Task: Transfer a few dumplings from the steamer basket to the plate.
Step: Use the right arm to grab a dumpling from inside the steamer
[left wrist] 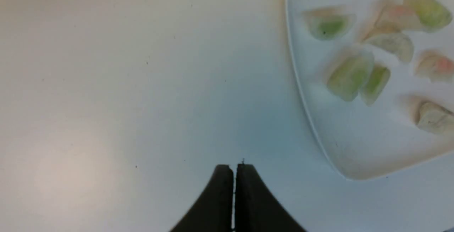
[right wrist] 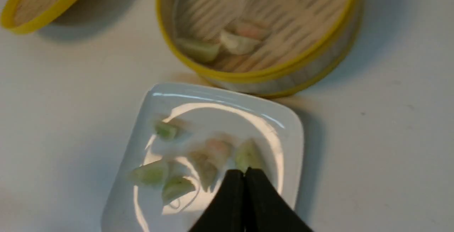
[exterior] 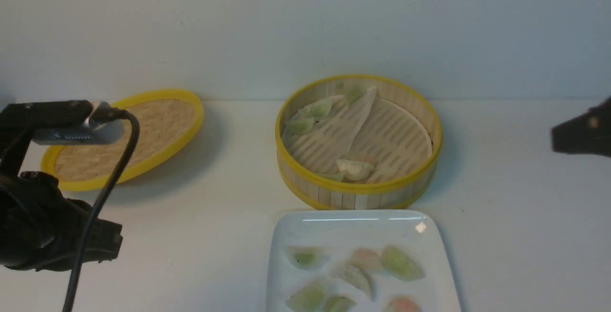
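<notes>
On our left, we are seeing the woven lid (exterior: pixel 143 123) leaning beyond the left arm (exterior: pixel 52 228), whose fingers (left wrist: pixel 223 189) are pressing together and pinching nothing. In its wrist view, they are pointing at the bare surface (left wrist: pixel 142 118) beside the plate (exterior: pixel 363 231).

In the middle, the plate is carrying several crescent dumplings (exterior: pixel 402 263), while the steamer basket (exterior: pixel 360 188) is standing just beyond it. More are lying inside along its left and near walls. We are judging the whitish dumpling (exterior: pixel 355 170) the handiest next pick — its long axis is running roughly left to right, with a pinkish dumpling (right wrist: pixel 250 31) crowding it from behind and a greenish one (exterior: pixel 332 176) resting beside it, against the near wall.

On our right, the right arm (exterior: pixel 580 130) is reaching in blurred at the frame's edge. Its fingers (right wrist: pixel 259 196) are pressing together empty, pointing toward the plate; the whitish dumpling is lying forward of them — we are guessing this arm is nearer.
</notes>
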`<action>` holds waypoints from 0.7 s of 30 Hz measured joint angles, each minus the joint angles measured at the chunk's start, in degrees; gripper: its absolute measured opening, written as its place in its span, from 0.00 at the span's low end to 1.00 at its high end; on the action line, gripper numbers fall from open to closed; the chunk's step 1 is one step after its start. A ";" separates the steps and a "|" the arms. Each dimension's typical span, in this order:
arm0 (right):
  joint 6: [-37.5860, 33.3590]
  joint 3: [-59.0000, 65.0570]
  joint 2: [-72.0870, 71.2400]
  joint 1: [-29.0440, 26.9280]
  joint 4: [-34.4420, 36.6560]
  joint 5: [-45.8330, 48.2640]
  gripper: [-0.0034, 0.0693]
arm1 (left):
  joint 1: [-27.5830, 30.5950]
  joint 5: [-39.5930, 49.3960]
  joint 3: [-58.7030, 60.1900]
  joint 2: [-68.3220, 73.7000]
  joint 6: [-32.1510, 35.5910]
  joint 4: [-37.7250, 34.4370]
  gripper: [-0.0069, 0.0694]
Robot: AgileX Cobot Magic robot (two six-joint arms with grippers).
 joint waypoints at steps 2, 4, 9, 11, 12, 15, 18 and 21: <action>-4.67 -2.08 4.47 1.48 3.12 0.16 0.03 | 0.00 -0.14 0.00 0.06 0.36 0.06 0.08; -8.00 -4.31 8.79 4.52 4.01 -0.90 0.03 | 0.00 -0.56 -0.04 0.06 0.72 0.06 0.08; -10.06 -10.14 18.63 13.07 -0.37 -4.74 0.03 | 0.00 -1.89 -0.04 0.06 1.67 0.01 0.08; -10.06 -12.78 22.53 15.67 -2.98 -6.36 0.04 | 0.00 -1.95 -0.04 0.06 1.85 -0.04 0.08; -10.06 -14.46 24.39 16.78 -4.48 -7.21 0.04 | 0.00 -1.91 -0.12 0.06 2.10 -0.04 0.08; -10.06 -18.55 29.74 19.25 -7.94 -8.08 0.08 | 0.00 -1.95 -0.11 0.06 2.27 -0.04 0.08; -10.11 -23.13 35.28 21.43 -11.51 -8.31 0.15 | 0.00 -1.95 -0.11 0.06 2.49 -0.10 0.08; -10.11 -27.91 41.32 23.64 -15.39 -8.36 0.28 | 0.00 -1.95 -0.11 0.06 2.54 -0.10 0.08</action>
